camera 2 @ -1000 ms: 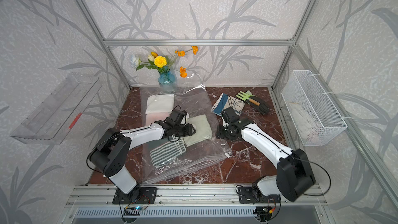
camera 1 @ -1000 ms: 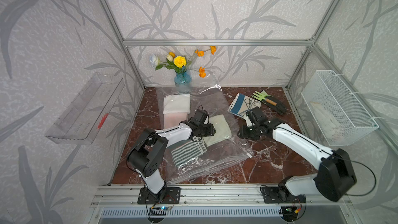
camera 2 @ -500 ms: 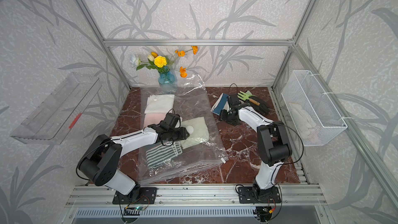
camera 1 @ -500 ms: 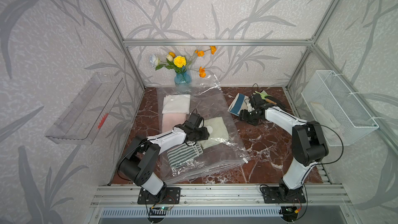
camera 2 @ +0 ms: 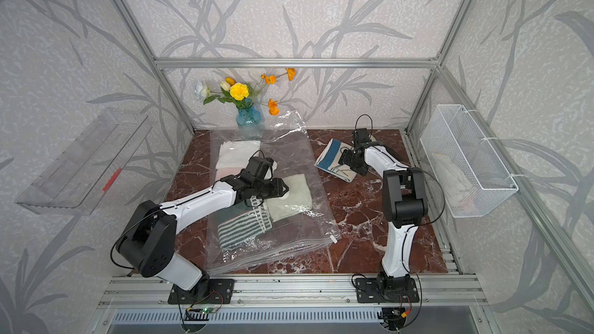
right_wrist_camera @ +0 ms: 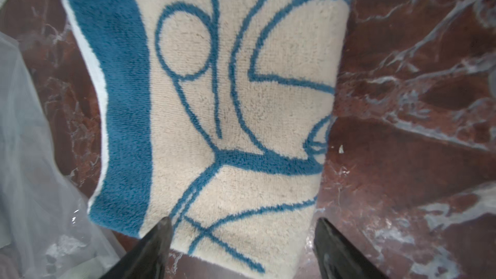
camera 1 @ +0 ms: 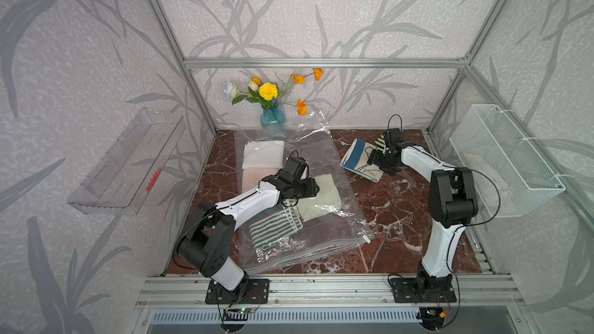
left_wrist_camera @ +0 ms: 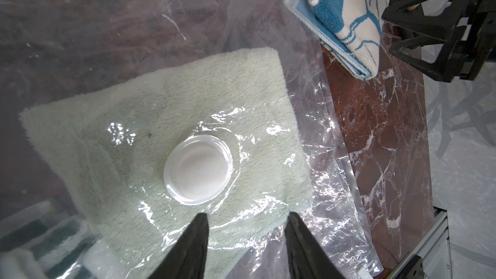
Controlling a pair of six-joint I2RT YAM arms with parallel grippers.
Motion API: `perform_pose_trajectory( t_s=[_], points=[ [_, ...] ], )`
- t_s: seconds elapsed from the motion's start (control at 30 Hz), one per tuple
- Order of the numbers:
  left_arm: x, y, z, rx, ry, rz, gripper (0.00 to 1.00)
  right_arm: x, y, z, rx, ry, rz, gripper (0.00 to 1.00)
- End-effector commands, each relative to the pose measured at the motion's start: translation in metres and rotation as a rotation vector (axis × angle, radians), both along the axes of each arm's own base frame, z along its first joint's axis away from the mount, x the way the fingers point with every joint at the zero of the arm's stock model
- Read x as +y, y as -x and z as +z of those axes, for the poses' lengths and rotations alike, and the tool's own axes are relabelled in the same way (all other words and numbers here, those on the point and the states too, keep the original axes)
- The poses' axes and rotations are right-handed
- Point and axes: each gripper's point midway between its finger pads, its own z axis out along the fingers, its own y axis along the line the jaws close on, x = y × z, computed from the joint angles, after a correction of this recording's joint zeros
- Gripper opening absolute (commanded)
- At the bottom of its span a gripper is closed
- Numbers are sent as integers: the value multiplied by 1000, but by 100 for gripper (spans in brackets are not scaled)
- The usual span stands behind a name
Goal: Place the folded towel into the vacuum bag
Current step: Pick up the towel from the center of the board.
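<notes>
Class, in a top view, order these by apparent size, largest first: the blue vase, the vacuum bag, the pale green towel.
1. vacuum bag
2. pale green towel
3. blue vase, though it stands farthest from the camera

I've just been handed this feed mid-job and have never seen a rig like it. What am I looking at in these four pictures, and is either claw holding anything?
A left arm and a right arm, white and black, stand at the front edge of a marble table, each ending in a two-fingered claw. The two wide pictures come from two cameras overhead; the two close-ups come from cameras on the arms' wrists, looking past the claw. On the table lies the vacuum bag, clear plastic, with a pale green towel, a striped towel and a white towel seen through it. The left gripper hangs open over its round valve cap. The right gripper is open above the blue-and-cream folded towel, which lies outside the bag. Neither holds anything.
</notes>
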Motion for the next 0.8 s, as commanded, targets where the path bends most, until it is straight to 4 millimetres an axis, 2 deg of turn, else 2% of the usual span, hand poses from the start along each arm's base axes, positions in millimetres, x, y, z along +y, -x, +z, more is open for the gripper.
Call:
perform_pose_trajectory(
  t_s=[0.0,0.3,0.37,0.43,0.5,0.57,0.63,0.7,0.77],
  points=[
    [3,9,0,3,-19,-25,48,-3,-2,-10,29,8,-19,83],
    [2,9,0,0,-19,-32,48,-7,2,-42,84,-45,-85,81],
    [3,8,1,-3,-19,-31,48,-7,3,-48,95,-51,-87,78],
    [3,9,1,-4,-20,-30,48,-7,4,-54,105,-52,-88,71],
    [4,10,3,-8,-19,-28,48,-10,4,-57,102,-50,-90,58],
    [5,10,4,-12,-18,-24,48,-14,3,-52,91,-6,-74,44],
    [6,10,5,-15,-21,-22,48,-18,-1,-44,79,45,-43,33],
    [6,10,6,-15,-22,-22,48,-20,-3,-41,79,54,-34,28],
    [6,10,9,-22,-20,-20,48,-19,2,-41,92,38,-29,30]
  ],
)
